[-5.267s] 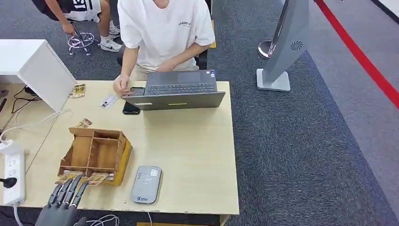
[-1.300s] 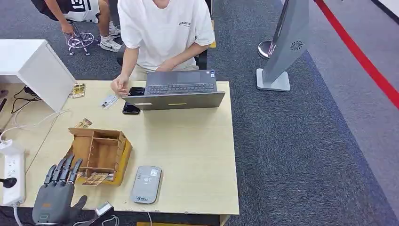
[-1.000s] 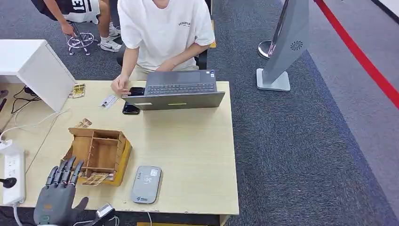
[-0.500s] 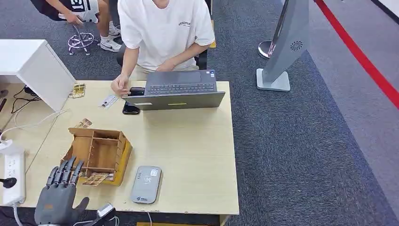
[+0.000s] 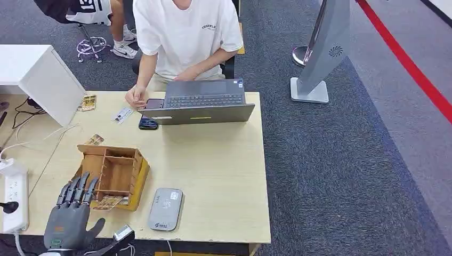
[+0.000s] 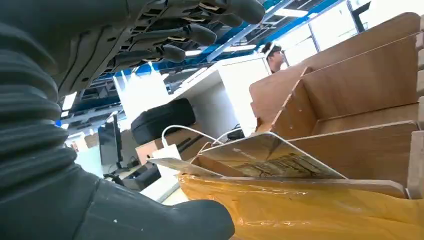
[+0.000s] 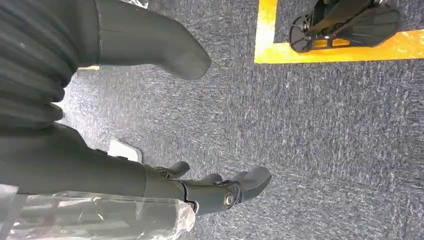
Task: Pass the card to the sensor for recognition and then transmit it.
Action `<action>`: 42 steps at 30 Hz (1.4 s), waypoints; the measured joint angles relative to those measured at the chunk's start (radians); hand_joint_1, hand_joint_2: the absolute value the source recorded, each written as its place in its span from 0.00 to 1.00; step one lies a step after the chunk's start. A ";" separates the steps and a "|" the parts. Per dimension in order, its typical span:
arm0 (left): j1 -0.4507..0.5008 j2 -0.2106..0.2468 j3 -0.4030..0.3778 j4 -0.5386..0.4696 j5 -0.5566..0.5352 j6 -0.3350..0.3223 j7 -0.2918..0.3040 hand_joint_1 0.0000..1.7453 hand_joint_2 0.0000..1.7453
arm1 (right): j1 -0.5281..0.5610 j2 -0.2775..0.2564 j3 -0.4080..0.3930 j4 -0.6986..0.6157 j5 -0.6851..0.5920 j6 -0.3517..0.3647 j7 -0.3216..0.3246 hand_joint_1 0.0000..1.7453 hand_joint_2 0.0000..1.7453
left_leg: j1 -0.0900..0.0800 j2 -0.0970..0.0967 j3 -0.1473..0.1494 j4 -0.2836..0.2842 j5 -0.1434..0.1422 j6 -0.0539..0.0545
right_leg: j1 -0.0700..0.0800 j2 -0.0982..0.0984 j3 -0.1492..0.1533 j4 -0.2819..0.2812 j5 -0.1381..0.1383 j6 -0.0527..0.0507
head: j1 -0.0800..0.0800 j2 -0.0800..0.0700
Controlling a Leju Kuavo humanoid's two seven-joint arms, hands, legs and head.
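My left hand [image 5: 69, 224] hovers over the near left corner of the table [image 5: 224, 181], fingers [image 5: 79, 191] spread and straight, holding nothing, their tips reaching toward the near edge of the wooden box [image 5: 109, 173]. From the wrist camera I see the same hand [image 6: 100, 120] open, thumb apart from the fingers, just in front of the box [image 6: 360, 100]. A card [image 5: 109, 202] lies flat at the box's near edge, sticking out of its front compartment; in the wrist view the card [image 6: 270, 157] rests on the yellow front lip, close to my fingers but not touching them as far as I can tell. Just right of the box sits the grey sensor pad [image 5: 166, 208], lying flat near the table's front edge. To the far left is a white power strip [image 5: 15, 200]. My right hand [image 7: 165, 125] hangs over blue-grey carpet, thumb apart from loosely curled fingers, holding nothing. Farther on, another card [image 5: 95, 140] lies behind the box, and a badge [image 5: 122, 114] and a dark phone [image 5: 148, 123] sit beside an open laptop [image 5: 202, 104]. A person [image 5: 184, 37] in a white shirt sits behind it, one hand [image 5: 136, 97] beside the laptop.
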 joint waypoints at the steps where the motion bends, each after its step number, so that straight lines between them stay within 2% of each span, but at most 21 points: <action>1: 0.000 0.000 0.000 0.000 0.000 0.000 0.000 0.00 1.00 | 0.000 0.000 0.000 0.000 0.000 0.000 0.000 0.00 1.00 | 0.000 0.000 0.000 0.000 0.000 0.000 | 0.000 0.000 0.000 0.000 0.000 0.000 | 0.000 0.000; 15: -0.008 0.003 -0.026 0.000 0.000 -0.006 0.039 0.00 1.00 | 0.000 0.000 0.002 0.000 0.001 0.000 0.006 0.00 1.00 | 0.000 0.000 0.000 0.000 0.000 0.000 | 0.000 0.000 0.000 0.000 0.000 0.000 | 0.000 0.000; 34: -0.027 0.015 -0.031 0.000 0.000 -0.024 0.053 0.00 1.00 | 0.014 0.000 0.023 -0.024 -0.001 0.007 0.027 0.00 1.00 | 0.000 0.000 0.000 0.000 0.000 0.000 | 0.000 0.000 0.000 0.000 0.000 0.000 | 0.000 0.000; 35: -0.027 0.016 -0.031 0.000 0.000 -0.024 0.053 1.00 1.00 | 0.015 0.000 0.023 -0.025 -0.001 0.007 0.027 0.00 1.00 | 0.000 0.000 0.000 0.000 0.000 0.000 | 0.000 0.000 0.000 0.000 0.000 0.000 | 0.000 0.000; 42: -0.024 0.014 -0.031 -0.005 0.011 -0.070 0.040 1.00 1.00 | 0.016 0.000 0.023 -0.035 0.002 0.019 0.031 0.00 1.00 | 0.000 0.000 0.000 0.000 0.000 0.000 | 0.000 0.000 0.001 0.000 0.000 0.000 | 0.000 0.000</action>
